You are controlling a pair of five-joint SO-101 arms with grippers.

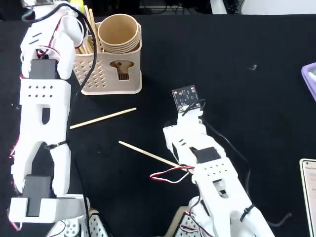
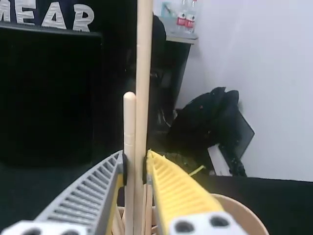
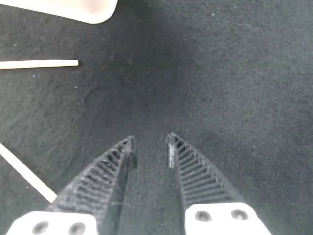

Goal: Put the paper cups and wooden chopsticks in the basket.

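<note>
My left jaws are clamped on two upright chopsticks (image 2: 143, 98), I judge to drop them straight into the basket (image 1: 111, 81) just below beside the cups (image 1: 118, 32), while my right jaws stand slightly parted over the tabletop (image 1: 237, 74), one loose chopstick (image 1: 148, 154) just beside them and a second chopstick (image 1: 102, 118) farther ahead.

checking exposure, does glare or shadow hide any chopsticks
High view: loose chopsticks read pale on the black table, no glare. Left wrist view: bright wall behind, held chopsticks evenly lit. Right wrist view: shadow patch ahead of the right gripper, hiding nothing.
</note>
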